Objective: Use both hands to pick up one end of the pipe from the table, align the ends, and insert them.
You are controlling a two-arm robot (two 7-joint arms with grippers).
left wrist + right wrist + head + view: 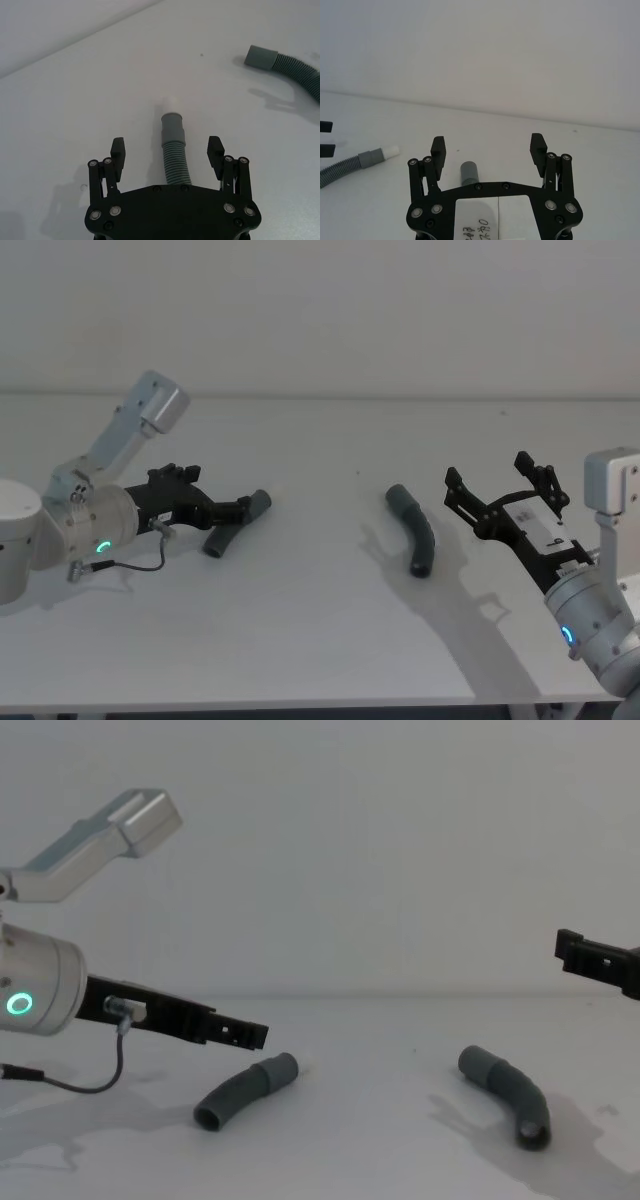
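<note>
The left pincer [243, 508] hangs low over the table [320, 640], at about 9 o'clock from the table's middle in the head view. Its fingers [118, 150] are wide open and hold nothing. The left pipe piece [232, 527] lies between them without touching, as the left wrist view shows. This piece lies flat on the table, with its collared end [171, 125] and pale tip [170, 104] toward 2 o'clock and its open mouth toward 7 o'clock. The right pipe piece [417, 533] lies at about 3 o'clock from the middle, well apart from the first, its collar [398, 498] toward 11 o'clock. The right pincer [487, 472] is near it at 3 o'clock, raised above the table, also wide open and empty.
</note>
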